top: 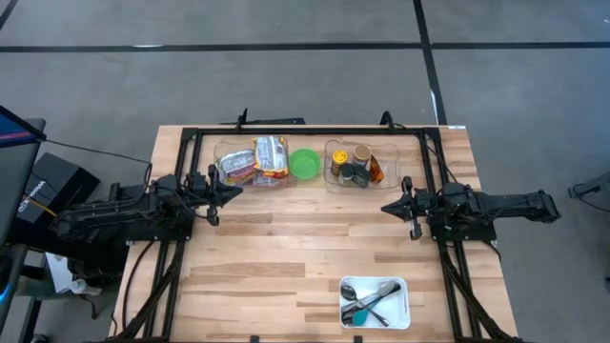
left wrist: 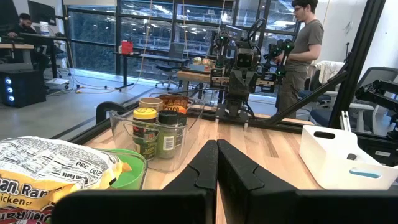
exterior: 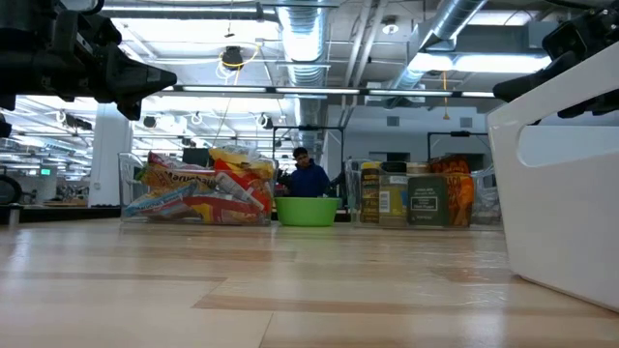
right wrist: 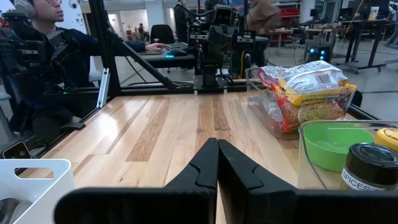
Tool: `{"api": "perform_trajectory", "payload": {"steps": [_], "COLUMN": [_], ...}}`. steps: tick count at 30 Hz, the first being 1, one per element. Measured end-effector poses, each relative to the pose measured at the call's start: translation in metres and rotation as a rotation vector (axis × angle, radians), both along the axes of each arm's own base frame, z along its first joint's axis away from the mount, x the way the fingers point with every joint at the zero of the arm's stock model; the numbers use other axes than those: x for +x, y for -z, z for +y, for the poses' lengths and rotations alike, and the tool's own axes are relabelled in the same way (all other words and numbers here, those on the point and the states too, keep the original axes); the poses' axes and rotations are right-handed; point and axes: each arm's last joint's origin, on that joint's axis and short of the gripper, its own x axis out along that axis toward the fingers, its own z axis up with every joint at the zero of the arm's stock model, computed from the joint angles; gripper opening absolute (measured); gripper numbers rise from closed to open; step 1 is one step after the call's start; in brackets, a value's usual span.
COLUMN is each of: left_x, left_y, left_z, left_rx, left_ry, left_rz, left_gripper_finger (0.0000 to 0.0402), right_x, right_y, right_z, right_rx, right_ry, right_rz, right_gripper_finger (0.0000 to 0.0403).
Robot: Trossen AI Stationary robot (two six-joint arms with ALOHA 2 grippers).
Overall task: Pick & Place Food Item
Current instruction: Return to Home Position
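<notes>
Packets of noodles (top: 257,160) lie piled in a clear bin (top: 221,152) at the table's far side, left of a green bowl (top: 305,164). The packets also show in the right wrist view (right wrist: 308,87). A second clear bin (top: 362,165) right of the bowl holds spice jars (left wrist: 155,130). My left gripper (top: 235,191) hovers shut at the table's left, just near of the noodle bin, pointing level toward the right. My right gripper (top: 386,207) hovers shut at the table's right, pointing level toward the left. Neither holds anything.
A white tray (top: 375,301) with spoons and other utensils sits at the near right. A black frame (top: 305,131) runs round the table's edges. Bare wood lies between the two grippers. People stand and sit beyond the table.
</notes>
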Motion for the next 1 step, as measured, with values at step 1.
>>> {"api": "perform_trajectory", "payload": {"steps": [1], "left_x": [0.0], "left_y": [0.0], "left_z": [0.0], "left_rx": [0.0], "left_ry": [0.0], "left_rz": [0.0], "left_gripper_finger": [0.0], "right_x": [0.0], "right_y": [0.0], "right_z": [0.0], "right_rx": [0.0], "right_ry": [0.0], "right_rz": [0.0], "right_gripper_finger": [0.0]}}
